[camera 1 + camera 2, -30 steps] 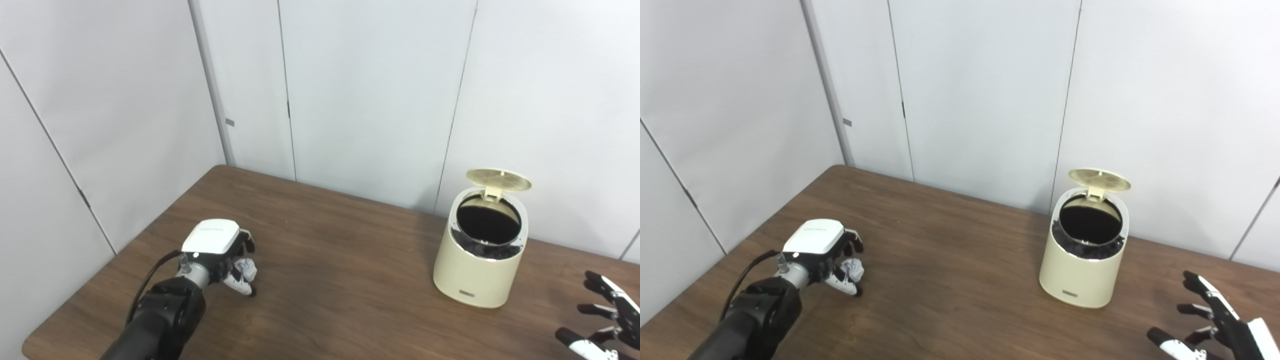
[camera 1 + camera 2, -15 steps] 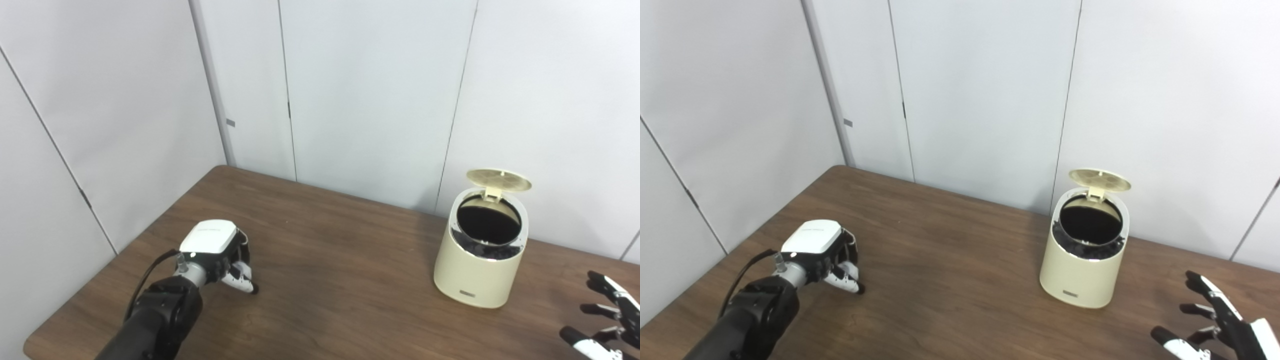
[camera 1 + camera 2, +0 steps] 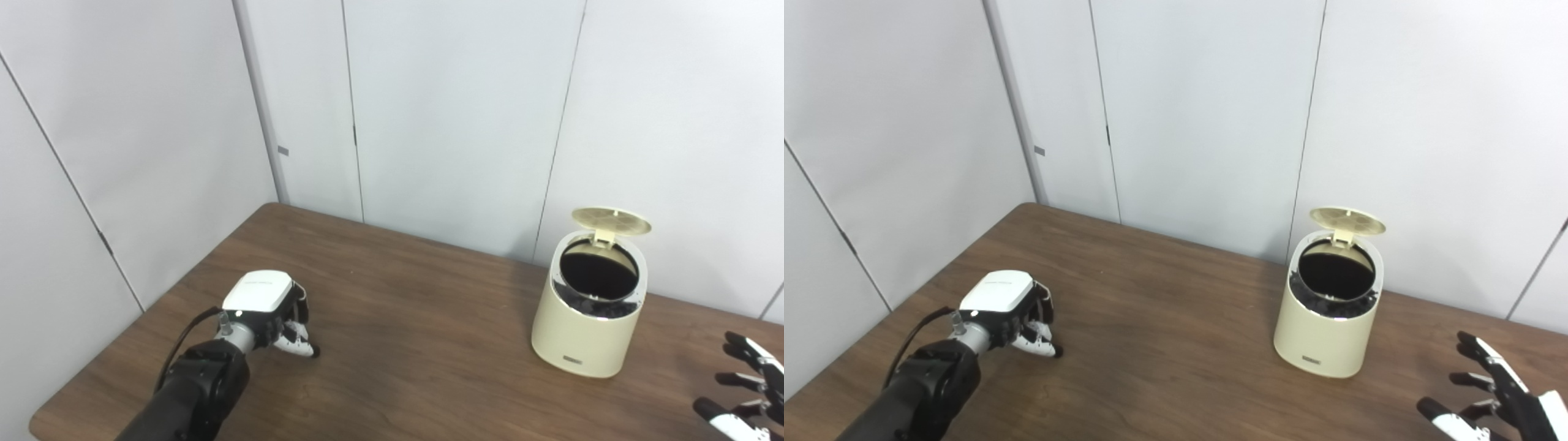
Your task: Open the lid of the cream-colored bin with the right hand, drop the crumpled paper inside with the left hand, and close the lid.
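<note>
- The cream-colored bin [image 3: 1325, 334] stands upright on the brown table [image 3: 1164, 367], right of centre and near the far edge
- Its round lid [image 3: 1347, 220] is tipped up at the back, leaving the dark mouth uncovered
- The left hand [image 3: 1013, 309] rests low on the table near the left side, well apart from the bin, its fingers [image 3: 1041, 343] curled in; whether they hold anything cannot be told
- The right hand [image 3: 1497, 398] is at the bottom right corner, fingers spread and holding nothing
- Pale wall panels [image 3: 1200, 116] rise behind the table
</note>
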Controlling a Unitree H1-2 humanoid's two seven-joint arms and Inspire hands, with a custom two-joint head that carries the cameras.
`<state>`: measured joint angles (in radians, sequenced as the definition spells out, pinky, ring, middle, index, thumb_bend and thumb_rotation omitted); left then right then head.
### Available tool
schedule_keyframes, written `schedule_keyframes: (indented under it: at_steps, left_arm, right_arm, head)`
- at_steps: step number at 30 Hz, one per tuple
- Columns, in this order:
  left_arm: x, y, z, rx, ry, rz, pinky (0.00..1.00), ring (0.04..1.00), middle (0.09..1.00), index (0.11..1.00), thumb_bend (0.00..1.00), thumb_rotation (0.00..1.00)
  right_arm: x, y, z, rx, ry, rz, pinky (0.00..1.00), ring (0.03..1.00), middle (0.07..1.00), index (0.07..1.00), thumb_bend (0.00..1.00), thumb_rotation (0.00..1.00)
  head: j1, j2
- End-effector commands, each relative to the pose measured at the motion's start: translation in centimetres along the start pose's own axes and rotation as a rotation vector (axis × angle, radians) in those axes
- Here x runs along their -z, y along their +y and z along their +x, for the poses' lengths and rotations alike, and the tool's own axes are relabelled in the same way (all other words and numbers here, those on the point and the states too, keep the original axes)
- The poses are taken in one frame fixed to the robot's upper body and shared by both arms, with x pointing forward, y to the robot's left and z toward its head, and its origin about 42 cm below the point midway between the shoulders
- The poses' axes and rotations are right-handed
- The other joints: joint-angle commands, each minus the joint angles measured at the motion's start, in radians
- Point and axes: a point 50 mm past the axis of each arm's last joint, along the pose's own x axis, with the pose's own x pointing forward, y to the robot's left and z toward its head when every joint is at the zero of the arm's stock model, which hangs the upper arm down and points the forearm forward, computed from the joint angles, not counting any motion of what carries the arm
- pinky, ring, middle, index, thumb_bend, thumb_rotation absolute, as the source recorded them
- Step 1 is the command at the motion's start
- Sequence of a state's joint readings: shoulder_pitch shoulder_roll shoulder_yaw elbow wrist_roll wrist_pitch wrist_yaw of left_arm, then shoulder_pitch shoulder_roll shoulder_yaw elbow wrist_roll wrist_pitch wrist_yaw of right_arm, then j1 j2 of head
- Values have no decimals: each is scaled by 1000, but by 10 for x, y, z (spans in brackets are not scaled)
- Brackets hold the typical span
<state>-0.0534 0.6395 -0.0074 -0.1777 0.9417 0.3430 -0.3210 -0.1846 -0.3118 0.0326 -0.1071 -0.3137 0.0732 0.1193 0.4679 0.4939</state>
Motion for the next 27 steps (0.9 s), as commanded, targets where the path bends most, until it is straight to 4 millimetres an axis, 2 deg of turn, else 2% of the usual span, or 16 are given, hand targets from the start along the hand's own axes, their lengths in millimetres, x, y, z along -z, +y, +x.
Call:
schedule_keyframes:
  at_steps: [1, 10, 16, 27]
  left_arm:
    - [5, -8, 1, 44, 6, 33, 331, 373, 467, 525, 499, 0]
    - [3, 3, 4, 24, -3, 62, 295, 370, 439, 528, 498, 0]
    - [-2, 23, 4, -7, -12, 56, 367, 394, 494, 515, 500, 0]
    - [-1, 50, 6, -10, -21, 78, 352, 386, 501, 498, 500, 0]
  right_arm:
    - [-15, -13, 5, 26, -79, -13, 475, 737, 880, 890, 710, 653]
    - [-16, -11, 10, 30, -87, -11, 521, 746, 881, 896, 688, 631]
    - [-19, -11, 14, 37, -98, -14, 526, 755, 888, 899, 692, 648]
    - [-21, -8, 15, 33, -100, -1, 533, 752, 886, 895, 673, 629]
  head:
    - [2, 2]
    - [2, 1]
    - [3, -1]
    - [9, -6]
